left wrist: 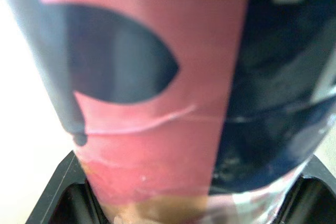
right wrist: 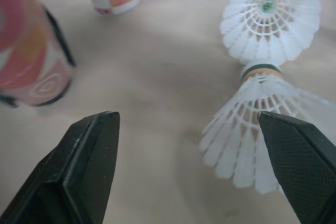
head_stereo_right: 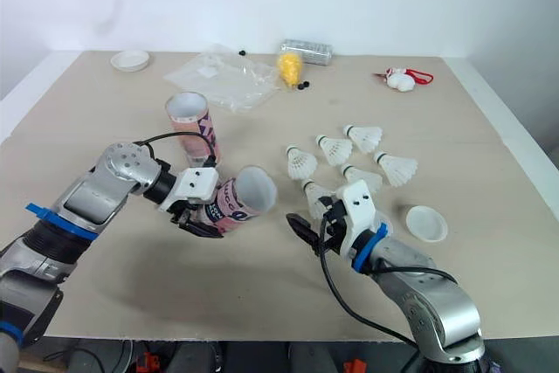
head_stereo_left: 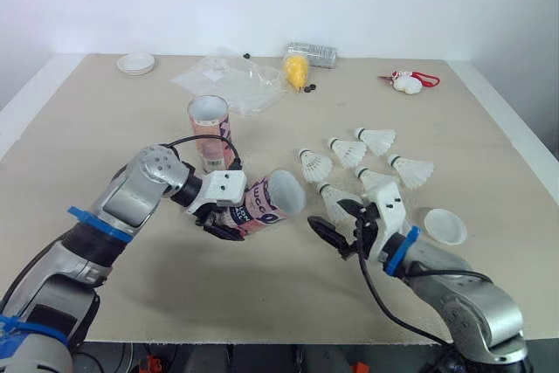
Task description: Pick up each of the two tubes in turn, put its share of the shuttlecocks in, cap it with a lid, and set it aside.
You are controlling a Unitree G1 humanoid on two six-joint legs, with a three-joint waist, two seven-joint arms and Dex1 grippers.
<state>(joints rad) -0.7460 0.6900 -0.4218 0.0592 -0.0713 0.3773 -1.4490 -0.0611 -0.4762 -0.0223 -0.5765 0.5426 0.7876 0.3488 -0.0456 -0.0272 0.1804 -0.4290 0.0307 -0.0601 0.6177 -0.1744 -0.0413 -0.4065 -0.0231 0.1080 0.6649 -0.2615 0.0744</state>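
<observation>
**Shuttlecock packing station: items on the table**

1. Table (head_stereo_left: 105,128): flat, matt beige top.
2. Held tube (head_stereo_left: 266,203): a card cylinder with a glossy pink and dark-blue print and a white inner wall. It is tilted about halfway to horizontal at front centre. Its open round mouth faces the robot's right, toward the shuttlecocks.
3. Standing tube (head_stereo_left: 210,133): same print, upright with its open end up, just behind the held tube.
4. Shuttlecocks (head_stereo_left: 348,151): six, with white feather skirts, ribbed and cone-shaped, on small rounded corks. They lie loose in a cluster on the right of the table.
5. Nearest shuttlecock (right wrist: 257,145): it lies on its side, its skirt just beside one finger of the right gripper.
6. Lid (head_stereo_left: 445,225): a shallow white plastic disc to the right of the cluster.
7. Second lid (head_stereo_left: 136,63): same kind, at the far left corner.
8. Plastic bag (head_stereo_left: 229,76): clear and crumpled, at the far centre.

Left gripper (head_stereo_left: 229,220): the black fingers are pinched onto the base end of the held tube.

Right gripper (right wrist: 194,156): the fingers are spread wide beside the nearest shuttlecock and hold nothing. Whether one finger touches the feathers cannot be told.
</observation>
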